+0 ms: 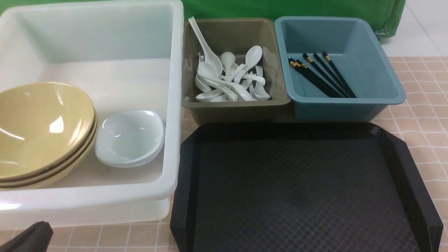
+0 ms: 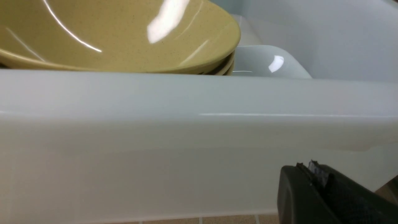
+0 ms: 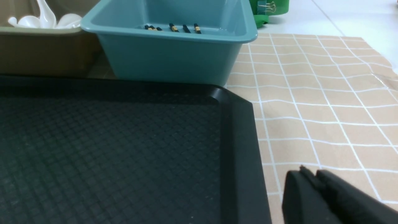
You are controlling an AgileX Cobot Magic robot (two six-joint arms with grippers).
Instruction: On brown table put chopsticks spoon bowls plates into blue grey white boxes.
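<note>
Ref: black tray (image 1: 301,189) on worktop (image 1: 420,115). Behind tray: spoons (image 1: 231,80) in grey bin (image 1: 224,108), chopsticks (image 1: 320,75) in blue bin (image 1: 350,105). Left of tray: bowls (image 1: 42,133), plates (image 1: 129,138) in white tub (image 1: 105,206). Left gripper (image 2: 314,174) closed, empty; right gripper (image 3: 311,179) jaws together, empty.

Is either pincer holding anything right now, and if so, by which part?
Nothing is held. The left pincer is shut with nothing in it outside the white tub; the right pincer is beside the black tray, gripping nothing.

Bowls (image 1: 42,129), plates (image 1: 129,138) in white tub (image 1: 173,105)
</note>
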